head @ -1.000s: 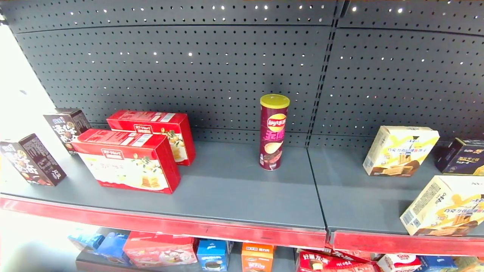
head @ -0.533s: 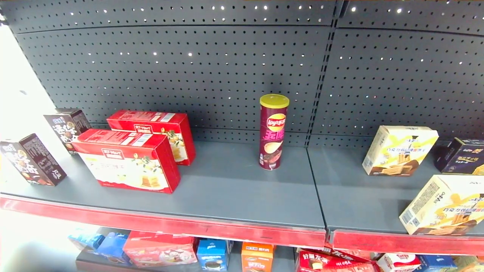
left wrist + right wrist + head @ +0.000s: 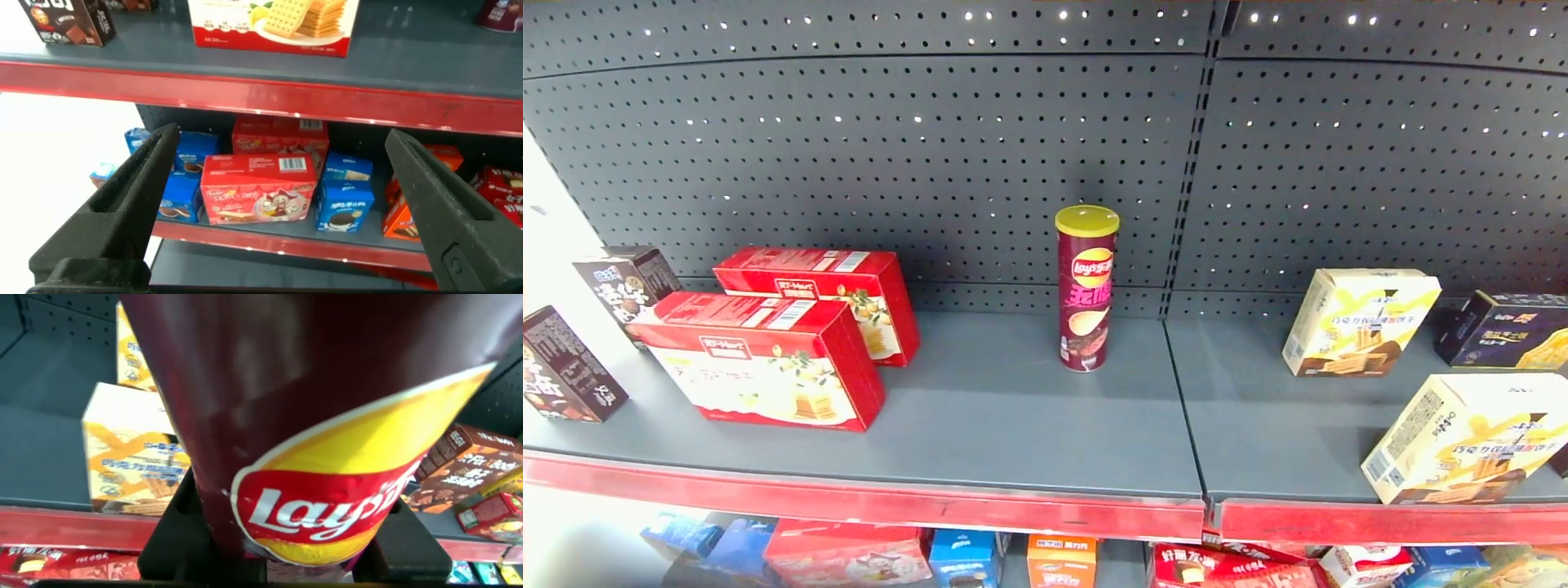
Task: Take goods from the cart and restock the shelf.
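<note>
A dark red chip can [image 3: 286,392] with a yellow and red label sits close up, clamped in the black gripper [image 3: 298,543]. Behind it, pale yellow boxes [image 3: 131,461] stand on the grey shelf [image 3: 41,400]. A brown box [image 3: 474,461] lies on the can's other side.

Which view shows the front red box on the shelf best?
The head view: the front red box appears whole, standing on the shelf. The left wrist view catches just its lower front, from slightly above.
</note>
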Robot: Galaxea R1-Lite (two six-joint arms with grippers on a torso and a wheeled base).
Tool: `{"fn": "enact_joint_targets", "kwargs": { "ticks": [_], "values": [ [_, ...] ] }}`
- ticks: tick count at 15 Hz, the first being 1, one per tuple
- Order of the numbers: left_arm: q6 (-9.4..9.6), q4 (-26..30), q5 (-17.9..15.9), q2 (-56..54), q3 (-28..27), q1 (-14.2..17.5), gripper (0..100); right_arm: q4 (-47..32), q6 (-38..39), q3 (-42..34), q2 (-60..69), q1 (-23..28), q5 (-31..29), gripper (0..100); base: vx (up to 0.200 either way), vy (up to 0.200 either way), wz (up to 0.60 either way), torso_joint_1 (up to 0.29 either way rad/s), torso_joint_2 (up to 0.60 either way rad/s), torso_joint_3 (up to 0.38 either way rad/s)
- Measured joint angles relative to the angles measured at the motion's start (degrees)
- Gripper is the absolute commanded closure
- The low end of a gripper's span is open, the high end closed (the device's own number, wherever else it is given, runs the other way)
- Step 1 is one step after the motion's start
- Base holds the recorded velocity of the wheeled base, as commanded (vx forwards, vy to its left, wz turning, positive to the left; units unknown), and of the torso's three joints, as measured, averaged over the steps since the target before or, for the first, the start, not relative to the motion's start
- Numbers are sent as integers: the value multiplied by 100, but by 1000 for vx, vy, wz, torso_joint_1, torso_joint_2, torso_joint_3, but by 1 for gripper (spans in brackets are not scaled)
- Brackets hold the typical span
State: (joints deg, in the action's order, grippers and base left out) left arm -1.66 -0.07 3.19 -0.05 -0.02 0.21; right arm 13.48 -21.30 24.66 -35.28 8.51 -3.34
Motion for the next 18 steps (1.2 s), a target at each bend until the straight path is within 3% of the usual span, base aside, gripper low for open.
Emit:
{"fn": "enact_joint_targets", "kwargs": {
  "ticks": [5,8,16,18],
  "values": [
    [-9,0,4,-2,2,-10,0,4,-12,4,59,6,4,100,0,0,0,0,0,0],
    [-15,0,4,-2,2,0,0,0,-13,4,72,0,6,100,0,0,-600,-1,2,4],
    [-11,2,-2,0,2,-2,0,-7,-56,15,168,2,9,100,0,0,0,0,0,0],
    [-11,2,-2,0,2,-5,0,-5,-56,9,188,2,11,100,200,0,0,2,0,2]
  ]
}}
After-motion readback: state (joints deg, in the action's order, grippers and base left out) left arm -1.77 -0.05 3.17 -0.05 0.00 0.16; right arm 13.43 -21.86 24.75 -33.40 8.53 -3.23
